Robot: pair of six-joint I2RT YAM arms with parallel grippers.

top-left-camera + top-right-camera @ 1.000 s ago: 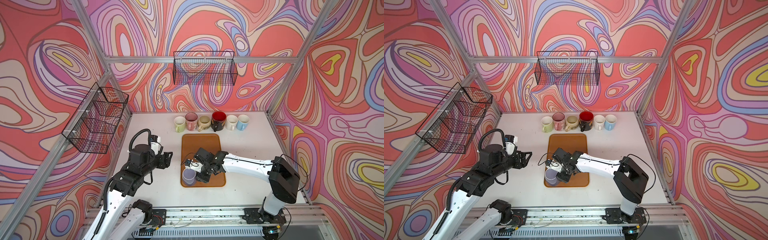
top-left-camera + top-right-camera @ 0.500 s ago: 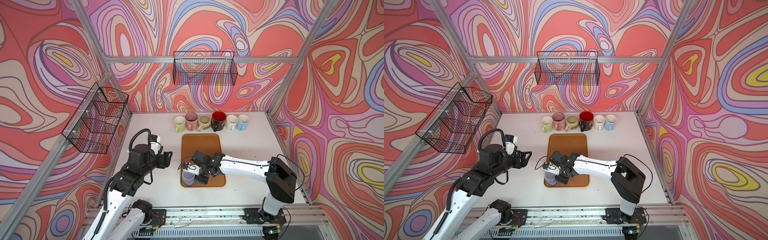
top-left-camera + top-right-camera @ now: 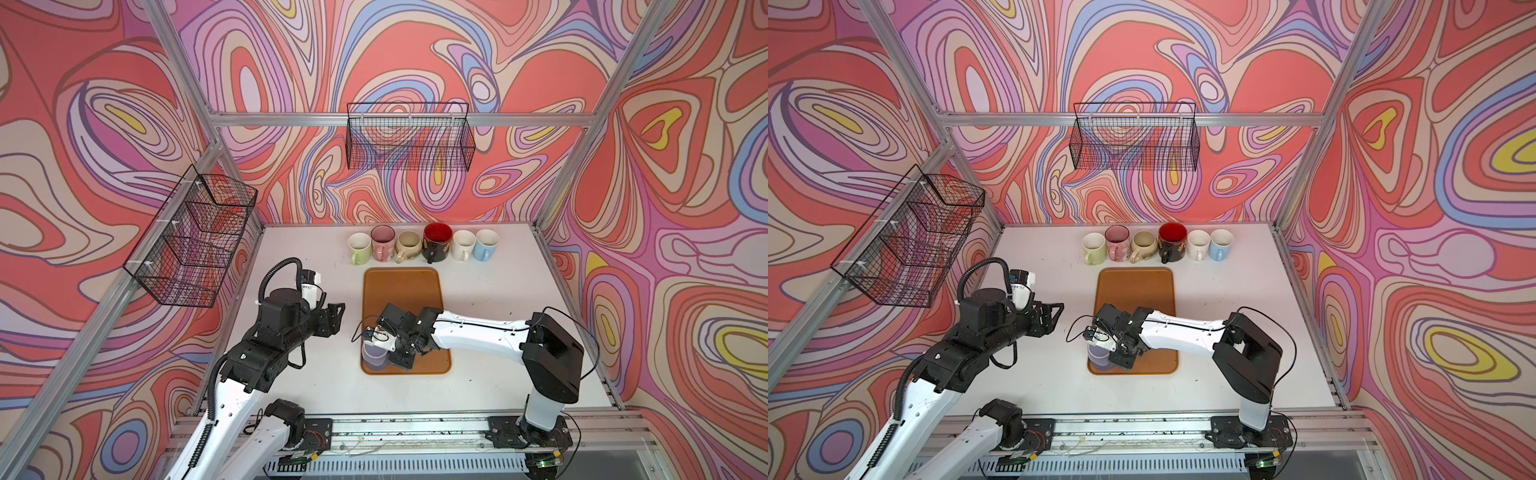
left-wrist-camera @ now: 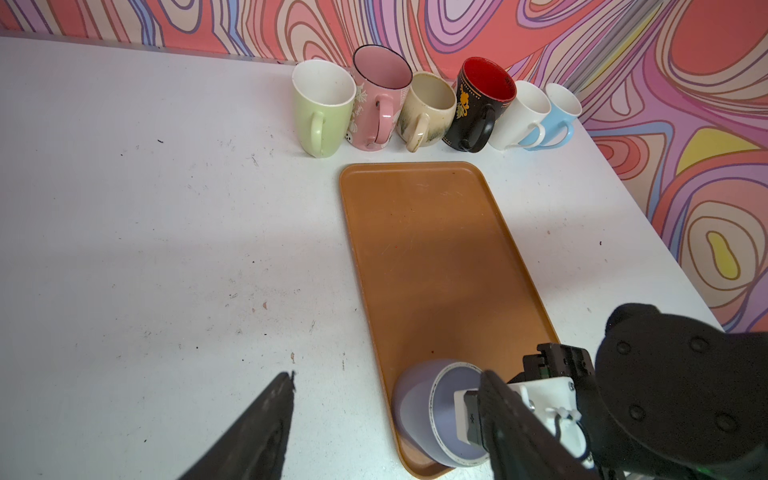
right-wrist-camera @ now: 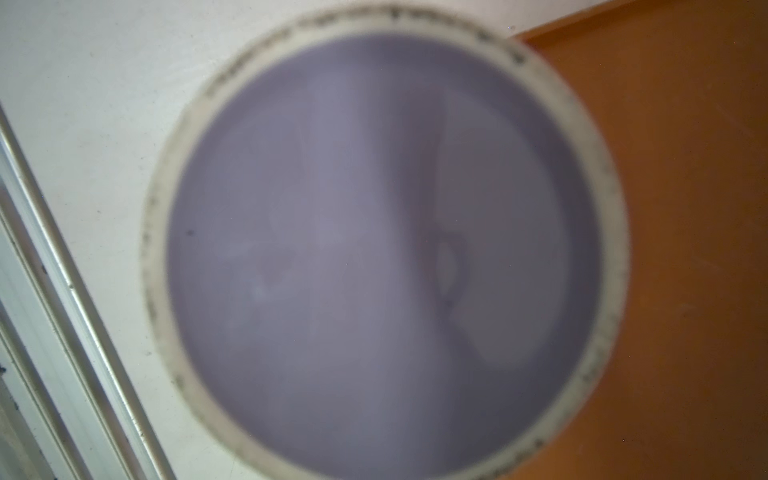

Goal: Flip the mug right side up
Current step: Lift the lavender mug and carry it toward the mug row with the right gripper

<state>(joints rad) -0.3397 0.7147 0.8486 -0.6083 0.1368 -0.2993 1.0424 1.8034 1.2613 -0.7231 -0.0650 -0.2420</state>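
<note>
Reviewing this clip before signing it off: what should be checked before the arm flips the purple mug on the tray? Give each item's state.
1. The mug upside down on the tray: ok.
2. The right gripper down beside the mug: ok.
3. Its hold on the mug: cannot tell, fingers hidden.
4. The left gripper open, apart from the mug: ok.
5. Bare tray behind the mug: ok.
6. The row of cups off the tray: ok.

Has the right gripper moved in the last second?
Yes. The right gripper has shifted only slightly left over the brown tray, toward its near left corner, and is still down beside the upside-down purple mug.
</note>
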